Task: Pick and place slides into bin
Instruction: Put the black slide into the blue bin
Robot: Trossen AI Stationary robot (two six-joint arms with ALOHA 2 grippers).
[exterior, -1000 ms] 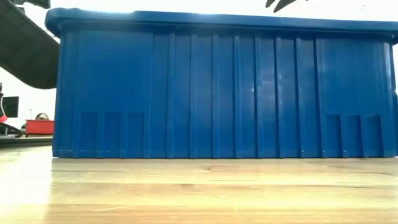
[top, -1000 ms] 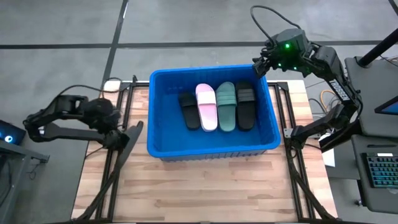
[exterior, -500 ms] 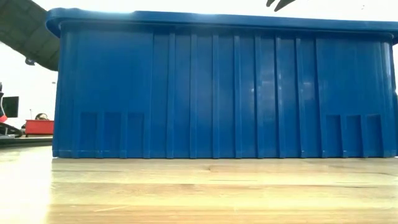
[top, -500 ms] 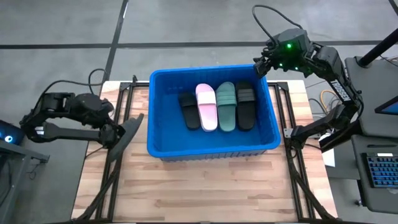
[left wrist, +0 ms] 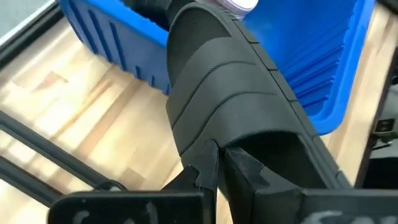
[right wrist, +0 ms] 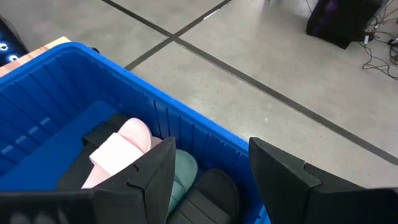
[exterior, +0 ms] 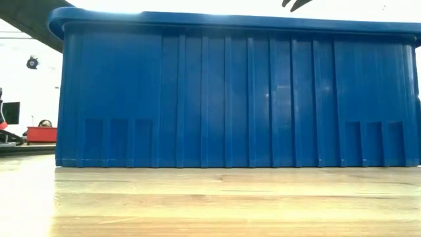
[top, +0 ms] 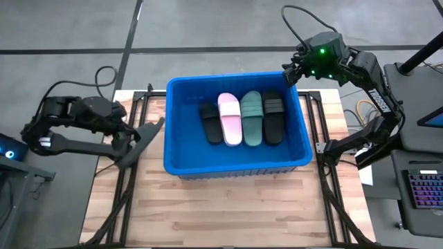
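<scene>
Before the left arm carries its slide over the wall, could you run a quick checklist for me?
1. Left gripper shut on the dark slide: ok.
2. Slide lifted above the bin rim: cannot tell.
3. Free floor in the bin's left half: ok; four slides lie in the middle and right.
4. Right gripper out of the path, open at the far right corner: ok.
5. Slide clear of the bin's left wall: ok.

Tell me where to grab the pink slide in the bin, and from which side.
Probably the wide strap, from straight above. The pink slide lies flat in the bin, wedged between a black slide and a green one, so its sides look blocked. The raised strap offers an edge to pinch.
</scene>
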